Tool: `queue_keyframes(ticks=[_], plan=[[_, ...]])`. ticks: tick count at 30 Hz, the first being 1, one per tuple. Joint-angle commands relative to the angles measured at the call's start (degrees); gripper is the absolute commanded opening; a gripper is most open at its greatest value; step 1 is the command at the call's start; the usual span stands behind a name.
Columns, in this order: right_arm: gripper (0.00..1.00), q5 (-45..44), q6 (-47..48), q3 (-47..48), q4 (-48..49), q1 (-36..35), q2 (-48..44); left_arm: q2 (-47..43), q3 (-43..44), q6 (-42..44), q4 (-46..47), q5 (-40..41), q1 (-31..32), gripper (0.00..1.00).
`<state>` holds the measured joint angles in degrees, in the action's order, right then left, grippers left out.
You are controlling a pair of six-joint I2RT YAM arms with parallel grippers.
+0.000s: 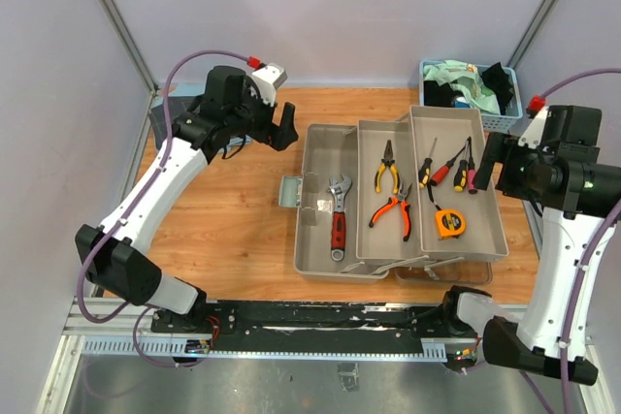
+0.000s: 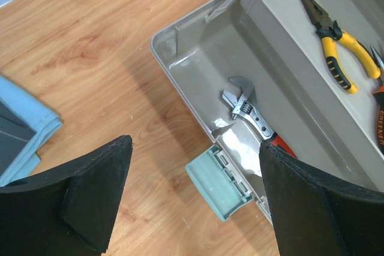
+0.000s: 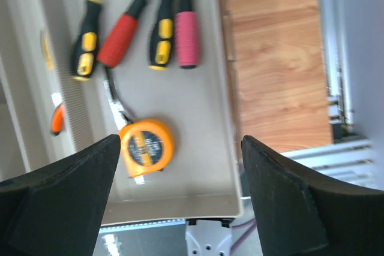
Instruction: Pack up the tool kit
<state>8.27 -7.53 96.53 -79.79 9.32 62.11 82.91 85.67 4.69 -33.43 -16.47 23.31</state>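
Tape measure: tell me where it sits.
Top view: the tape measure lies in the toolbox's right tray, near end, just in front of the screwdrivers.

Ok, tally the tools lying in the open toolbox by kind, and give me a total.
Wrench: 1
Pliers: 2
Screwdrivers: 4
Tape measure: 1
Total: 8

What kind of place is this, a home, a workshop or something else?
Most likely a laboratory robot test cell: plain pale wall panels in metal framing enclose a wooden table, and a white left arm and right arm are bolted to a metal rail at its near edge.
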Motion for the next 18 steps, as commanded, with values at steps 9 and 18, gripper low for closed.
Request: queue_keyframes(ticks=[9, 18], plan=[[0.83, -9.29, 2.28, 3.22, 3.55, 10.19, 1.99, 9.18, -1.78, -5.52, 2.08, 6.86, -0.21, 0.91], [0.84, -12.65, 1.19, 4.08, 3.37, 10.98, -1.37, 25.01, 9.14, -10.44, 1.43, 10.24, 1.51, 0.90]])
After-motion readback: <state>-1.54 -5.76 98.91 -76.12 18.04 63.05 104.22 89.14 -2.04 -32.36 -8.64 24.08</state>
